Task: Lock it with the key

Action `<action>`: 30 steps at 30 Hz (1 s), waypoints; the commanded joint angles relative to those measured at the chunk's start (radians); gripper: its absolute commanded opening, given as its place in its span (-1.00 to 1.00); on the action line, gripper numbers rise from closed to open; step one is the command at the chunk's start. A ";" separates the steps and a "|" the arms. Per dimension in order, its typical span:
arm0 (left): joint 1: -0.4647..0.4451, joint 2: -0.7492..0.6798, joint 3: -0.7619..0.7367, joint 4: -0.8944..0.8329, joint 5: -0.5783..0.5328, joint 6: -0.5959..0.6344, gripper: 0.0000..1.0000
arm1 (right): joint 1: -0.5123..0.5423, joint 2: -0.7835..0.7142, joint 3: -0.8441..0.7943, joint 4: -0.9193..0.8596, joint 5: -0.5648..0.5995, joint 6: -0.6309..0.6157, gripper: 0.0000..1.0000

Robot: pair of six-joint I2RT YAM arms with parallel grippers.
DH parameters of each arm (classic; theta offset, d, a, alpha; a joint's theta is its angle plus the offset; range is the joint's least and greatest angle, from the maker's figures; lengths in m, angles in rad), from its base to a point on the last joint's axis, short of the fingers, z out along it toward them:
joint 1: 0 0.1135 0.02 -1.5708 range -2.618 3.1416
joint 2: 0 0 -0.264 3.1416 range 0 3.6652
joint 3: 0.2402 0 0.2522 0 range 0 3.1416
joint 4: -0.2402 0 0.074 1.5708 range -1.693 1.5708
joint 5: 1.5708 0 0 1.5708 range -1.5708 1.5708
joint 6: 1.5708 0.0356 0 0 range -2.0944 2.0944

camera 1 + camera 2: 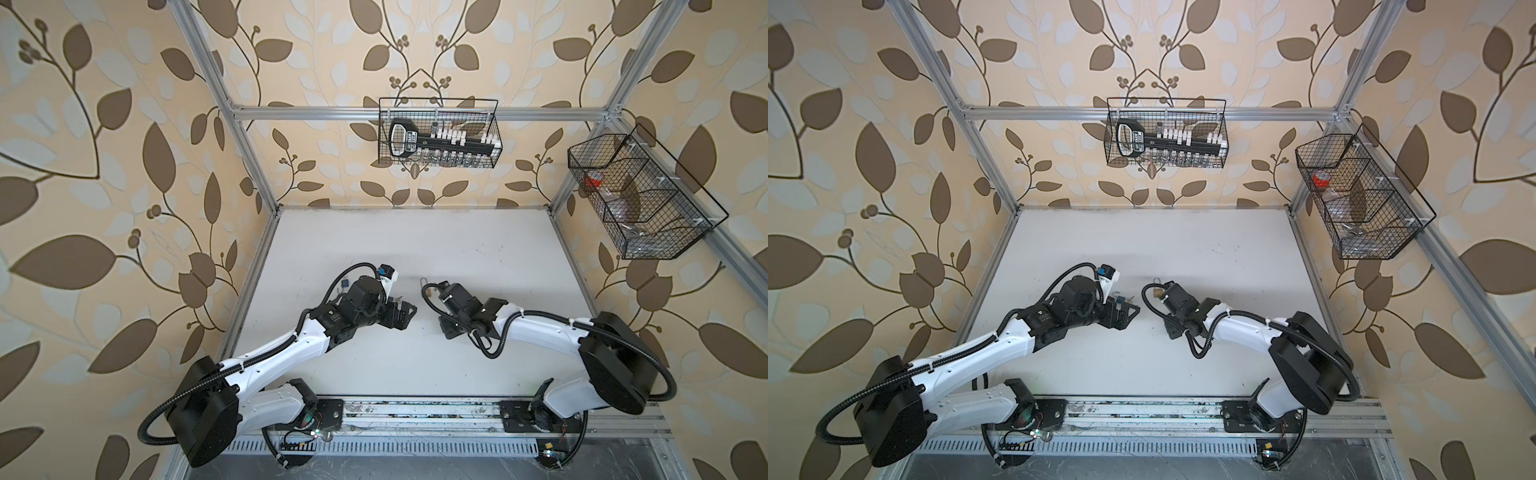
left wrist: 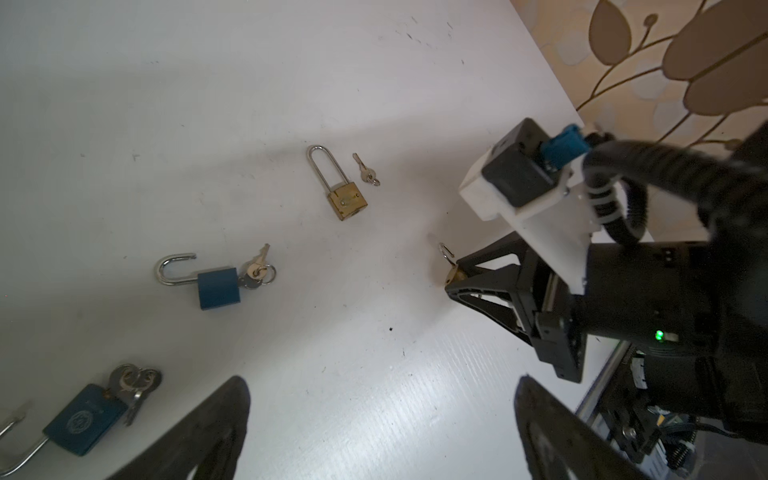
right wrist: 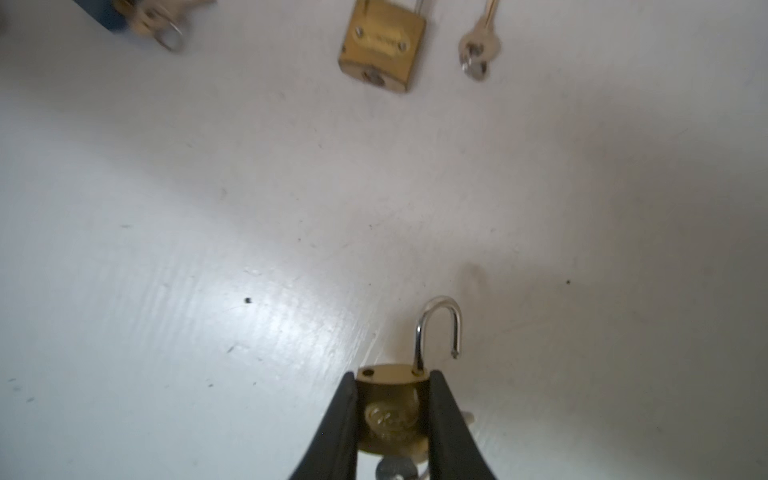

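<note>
My right gripper (image 3: 392, 399) is shut on the body of a small brass padlock (image 3: 390, 378). The padlock's silver shackle (image 3: 440, 324) stands open and points away from the fingers. A blurred silver key (image 3: 392, 469) shows at the bottom end of the body, between the fingers. The left wrist view shows the same grip, with the brass padlock (image 2: 453, 274) at the fingertips just over the white table (image 2: 374, 332). My left gripper (image 2: 382, 399) is open with nothing between its fingers, a short way from the right gripper (image 1: 441, 287) in both top views.
On the table lie a brass long-shackle padlock (image 2: 347, 201) with a loose small key (image 2: 365, 172), a blue padlock (image 2: 218, 286) with a key bunch, and a second blue padlock (image 2: 83, 419) with keys. Wire baskets (image 1: 440, 133) (image 1: 640, 199) hang on the frame.
</note>
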 commanded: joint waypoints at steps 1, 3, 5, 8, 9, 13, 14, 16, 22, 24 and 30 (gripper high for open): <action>0.010 -0.023 0.121 -0.113 -0.043 0.073 0.98 | -0.019 -0.104 0.007 0.059 -0.051 -0.028 -1.00; 0.011 -0.026 0.178 -0.160 -0.042 0.125 0.98 | -0.061 -0.147 0.015 0.082 -0.132 -0.034 -1.00; 0.010 -0.050 0.209 -0.163 -0.035 0.182 0.98 | -0.120 -0.189 0.021 0.117 -0.241 -0.048 -1.00; 0.011 -0.087 0.232 -0.133 -0.041 0.267 0.98 | -0.154 -0.237 0.044 0.139 -0.349 -0.116 -1.00; 0.011 -0.094 0.243 -0.126 -0.029 0.296 0.98 | -0.157 -0.247 0.057 0.136 -0.360 -0.138 -1.00; 0.011 -0.106 0.300 -0.116 0.062 0.486 0.98 | -0.157 -0.269 0.119 0.103 -0.497 -0.264 -1.00; 0.011 -0.109 0.307 -0.106 0.069 0.524 0.98 | -0.156 -0.270 0.139 0.084 -0.543 -0.295 -1.00; 0.011 -0.121 0.310 -0.086 0.075 0.595 0.98 | -0.157 -0.274 0.175 0.050 -0.623 -0.345 -1.00; 0.122 -0.143 0.274 -0.021 0.362 0.728 0.98 | -0.161 -0.310 0.242 0.012 -0.733 -0.414 -1.00; 0.170 -0.139 0.292 -0.051 0.538 0.778 0.98 | -0.163 -0.317 0.262 -0.009 -0.762 -0.447 -1.00; 0.182 -0.072 0.388 -0.184 0.768 0.953 0.94 | -0.162 -0.322 0.319 -0.107 -0.871 -0.542 -1.00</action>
